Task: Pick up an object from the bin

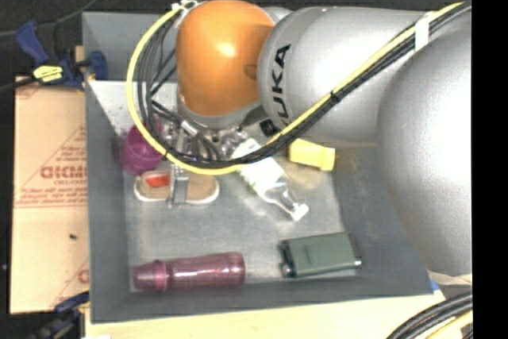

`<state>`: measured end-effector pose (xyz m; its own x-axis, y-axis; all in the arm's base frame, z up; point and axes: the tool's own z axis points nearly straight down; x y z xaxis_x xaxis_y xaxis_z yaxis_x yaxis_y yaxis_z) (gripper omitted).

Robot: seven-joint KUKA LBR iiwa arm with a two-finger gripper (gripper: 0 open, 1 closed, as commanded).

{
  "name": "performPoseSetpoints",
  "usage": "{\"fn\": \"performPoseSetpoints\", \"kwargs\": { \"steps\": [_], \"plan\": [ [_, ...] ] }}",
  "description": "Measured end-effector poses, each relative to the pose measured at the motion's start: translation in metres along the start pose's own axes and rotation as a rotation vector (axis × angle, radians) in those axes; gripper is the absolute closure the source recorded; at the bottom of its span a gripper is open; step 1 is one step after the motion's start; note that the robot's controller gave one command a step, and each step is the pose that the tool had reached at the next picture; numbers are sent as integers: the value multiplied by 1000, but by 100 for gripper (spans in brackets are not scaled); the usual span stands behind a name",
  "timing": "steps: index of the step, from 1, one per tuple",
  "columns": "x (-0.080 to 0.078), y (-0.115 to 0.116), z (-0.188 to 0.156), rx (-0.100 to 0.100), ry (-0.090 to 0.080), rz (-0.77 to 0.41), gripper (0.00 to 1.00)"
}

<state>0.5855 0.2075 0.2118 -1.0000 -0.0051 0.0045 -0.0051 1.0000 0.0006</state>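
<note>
The silver arm (357, 67) comes in from the right and covers most of the upper part of the grey bin (111, 250), and its orange cover (218, 55), ringed by black and yellow cables (147, 103), sits straight above the jaws. The gripper (178, 190) points down at the left-middle of the bin floor, its grey tip meeting a tan, white-edged, shoe-like object (198, 188) with a red patch; the object lies directly under the jaws and runs out to both sides of them. The wrist and cables hide much of the gripper, so I cannot tell whether the jaws are spread or pressed together. Well below the jaws, a maroon bottle (190, 272) lies on its side near the bin's lower wall. Down and to the right of the jaws lies a dark green case (317, 254). Just right of the jaws is a clear plastic bottle with a white label (274, 186). Up and left, close to the jaws, stands a purple cup (136, 153). Farther right, past the clear bottle, a yellow block (312, 156) pokes out from under the arm.
</note>
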Motion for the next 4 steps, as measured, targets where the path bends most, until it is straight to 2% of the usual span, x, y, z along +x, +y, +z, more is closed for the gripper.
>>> {"fn": "performPoseSetpoints", "kwargs": {
  "steps": [1, 2, 3, 4],
  "plan": [
    [-2, -1, -5, -2, -8, 5, 0],
    [-20, -27, 38, -2, -6, 82, 0],
    [-2, -10, 42, -3, -5, 413, 0],
    [20, -71, 66, -3, -7, 447, 0]
  ]
}}
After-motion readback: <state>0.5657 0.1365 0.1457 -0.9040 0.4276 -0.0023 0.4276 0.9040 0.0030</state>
